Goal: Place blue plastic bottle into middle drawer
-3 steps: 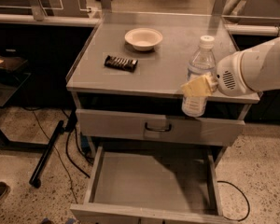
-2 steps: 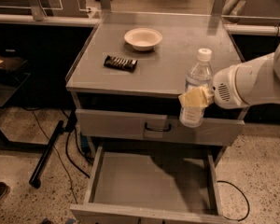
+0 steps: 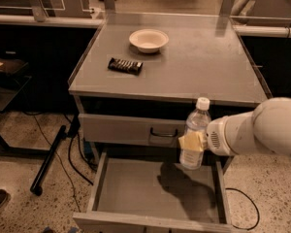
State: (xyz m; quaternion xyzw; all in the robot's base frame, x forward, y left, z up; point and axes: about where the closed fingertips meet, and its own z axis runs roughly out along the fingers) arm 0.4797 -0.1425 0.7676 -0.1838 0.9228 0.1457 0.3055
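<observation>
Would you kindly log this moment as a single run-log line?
gripper: shut on blue plastic bottle | bottle: upright over open middle drawer | release: not yet

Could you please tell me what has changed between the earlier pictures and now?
The gripper, still shut on the blue plastic bottle, has lowered it from the height of the cabinet top to over the open middle drawer. The white bowl and snack bar stayed put.

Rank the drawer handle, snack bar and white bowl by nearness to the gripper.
1. Drawer handle, just left of the gripper holding the blue plastic bottle above the middle drawer.
2. Snack bar, on the tabletop, left.
3. White bowl, farther back on the tabletop.
</observation>
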